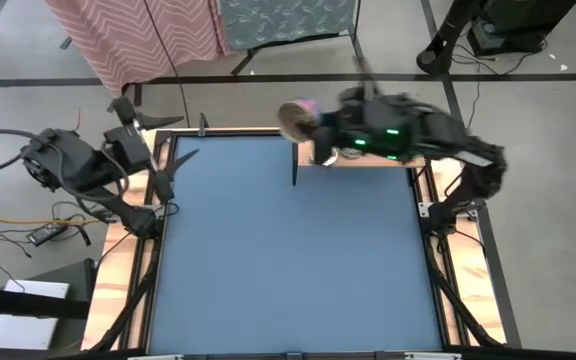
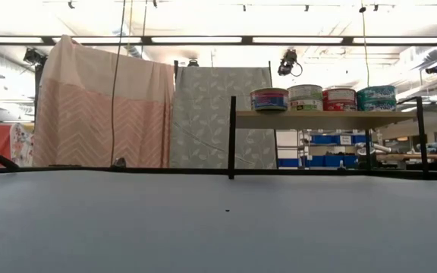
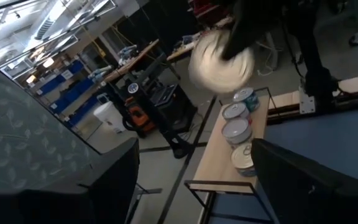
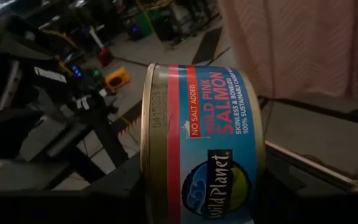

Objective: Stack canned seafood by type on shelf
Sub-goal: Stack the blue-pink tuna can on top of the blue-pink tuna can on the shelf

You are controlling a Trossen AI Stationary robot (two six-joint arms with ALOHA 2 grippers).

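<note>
My right gripper [image 1: 305, 122] is shut on a tin of canned seafood [image 4: 204, 143] with a blue-and-red salmon label and a gold rim. It holds the tin high above the left end of the shelf [image 2: 325, 116], at the table's far right. Several more tins [image 2: 305, 98] stand on their bases in a row on the light-wood plank [image 3: 219, 158]. My left gripper [image 3: 191, 186] hangs open and empty at the table's far left corner [image 1: 168, 170], pointing toward the shelf. Neither gripper shows in the low view. My right gripper pinches the salmon tin between its two fingers, which stand at the tin's two flat ends, one beside the gold lid rim [image 4: 146, 162]. The tin itself hides the pads. It is lifted clear of the shelf and tipped, its round face [image 1: 294, 118] turned partly up.
The blue table top [image 1: 288, 250] lies between wooden side rails [image 1: 128, 260]. A dark upright [image 2: 232, 136] stands at the shelf's left end. A pink zigzag cloth [image 2: 97, 114] and a grey leaf-print cloth [image 2: 203, 114] hang on racks behind the far edge.
</note>
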